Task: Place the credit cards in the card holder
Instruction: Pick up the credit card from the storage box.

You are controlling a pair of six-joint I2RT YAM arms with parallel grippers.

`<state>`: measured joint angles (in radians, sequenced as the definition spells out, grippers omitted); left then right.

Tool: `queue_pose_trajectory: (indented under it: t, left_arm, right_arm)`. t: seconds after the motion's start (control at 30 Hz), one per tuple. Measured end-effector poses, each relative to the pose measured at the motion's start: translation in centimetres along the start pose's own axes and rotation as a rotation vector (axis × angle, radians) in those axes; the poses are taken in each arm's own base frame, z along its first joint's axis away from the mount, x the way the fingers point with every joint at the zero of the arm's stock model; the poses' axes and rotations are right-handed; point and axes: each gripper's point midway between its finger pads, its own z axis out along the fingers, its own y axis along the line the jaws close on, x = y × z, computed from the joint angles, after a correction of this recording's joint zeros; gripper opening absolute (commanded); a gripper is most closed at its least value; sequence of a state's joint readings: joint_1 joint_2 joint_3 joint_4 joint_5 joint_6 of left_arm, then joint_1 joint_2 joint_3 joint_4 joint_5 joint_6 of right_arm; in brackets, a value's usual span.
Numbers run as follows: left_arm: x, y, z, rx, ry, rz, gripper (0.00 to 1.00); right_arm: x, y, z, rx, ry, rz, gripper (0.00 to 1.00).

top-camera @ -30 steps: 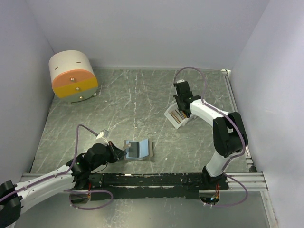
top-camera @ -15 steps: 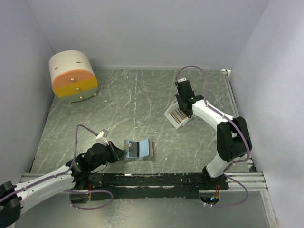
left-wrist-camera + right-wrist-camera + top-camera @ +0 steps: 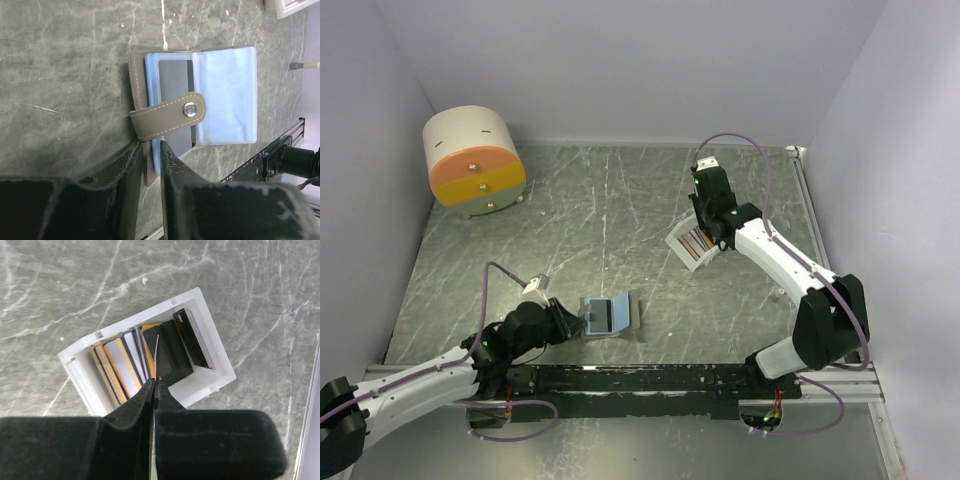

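1. Over the white tray (image 3: 197, 392) at the far right of the table, the right gripper (image 3: 155, 382) is clenched on 1 pale card (image 3: 157, 347), seen edge-on and running up from its fingertips. The other cards (image 3: 117, 365) stand in the tray's slots below.
2. Since a second ago the right arm's elbow has swung out toward the near right corner. Its gripper has risen higher above the tray.
3. This probably means the card is being drawn out, and the carry across to the wallet has not begun.
4. Near the front edge, left of centre, the wallet (image 3: 225, 95) lies open, blue side up. Its snap tab (image 3: 170, 117) is folded across 1 dark card (image 3: 175, 75) already in a pocket.
5. The left gripper (image 3: 150, 150) straddles the wallet's near edge, jaws slightly apart. Whether they pinch it cannot be told.
6. The wallet and left arm have hardly moved, so the open pocket sits ready for the next card.
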<state>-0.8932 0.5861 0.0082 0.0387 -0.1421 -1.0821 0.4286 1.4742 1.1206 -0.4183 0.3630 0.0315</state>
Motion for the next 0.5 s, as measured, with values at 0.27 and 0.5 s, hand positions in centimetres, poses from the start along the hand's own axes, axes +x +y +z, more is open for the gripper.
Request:
queue_pose_trajectory:
  t: [0.27, 0.5]
  left_arm:
    - [-0.8, -0.8, -0.3, -0.007, -0.012, -0.009, 0.49]
    - [-3.1, -3.0, -1.2, -0.008, -0.061, -0.016, 0.6]
  right_arm:
    - [-2.3, 3.2, -4.9, -0.124, -0.108, 0.022, 0.0]
    - [-4.5, 6.0, -10.4, -0.302, -0.251, 0.096, 0.0]
